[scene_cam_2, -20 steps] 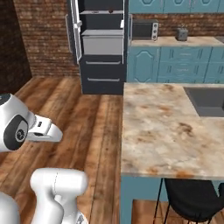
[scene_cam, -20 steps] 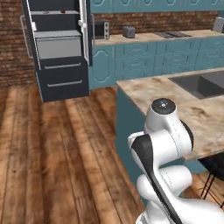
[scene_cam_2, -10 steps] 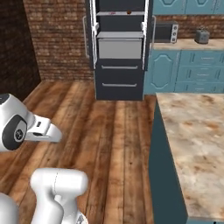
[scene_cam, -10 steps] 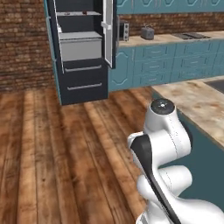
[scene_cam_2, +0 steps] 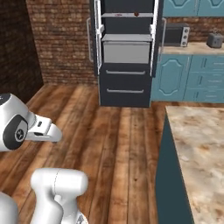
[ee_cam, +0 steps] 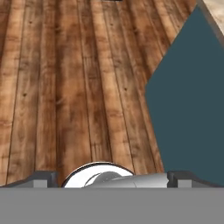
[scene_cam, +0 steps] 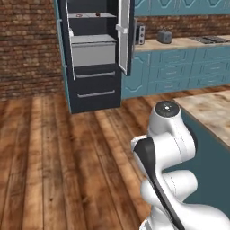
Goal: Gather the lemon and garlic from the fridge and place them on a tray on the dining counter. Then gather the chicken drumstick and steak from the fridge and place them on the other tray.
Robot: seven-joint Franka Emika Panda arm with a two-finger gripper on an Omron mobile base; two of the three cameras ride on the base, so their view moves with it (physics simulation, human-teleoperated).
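- The fridge [scene_cam: 92, 58] is standing open against the brick wall [scene_cam: 27, 45], its doors swung out to both sides, in the left and right base views.
- A pale grey drawer [scene_cam_2: 127, 51] is jutting out of the fridge's middle, above two dark lower drawers with horizontal handles.
- On the top shelf [scene_cam_2: 127, 15] inside the fridge, two small reddish items are resting; one is flat and ringed in pale, the other is a darker spot nearer the shelf's right end. They are too small to name for certain.
- The dining counter [scene_cam_2: 201, 148], here the table, is showing its marbled beige top at the right of the right base view, and its near corner is pointing toward the fridge.
- The table's teal base [ee_cam: 188, 96] is filling the right side of the hand view, over the wooden floor [ee_cam: 74, 83].
- The end effector [ee_cam: 112, 178] is showing its two dark fingertips [ee_cam: 41, 178] spread far apart at the bottom of the hand view, standing open and gripping nothing.
- A microwave [scene_cam_2: 175, 35] and a toaster [scene_cam_2: 214, 40] are sitting on the teal cabinet run [scene_cam_2: 188, 74] to the right of the fridge.
- The white arm [scene_cam: 168, 148] is folding upright in the lower right of the left base view.
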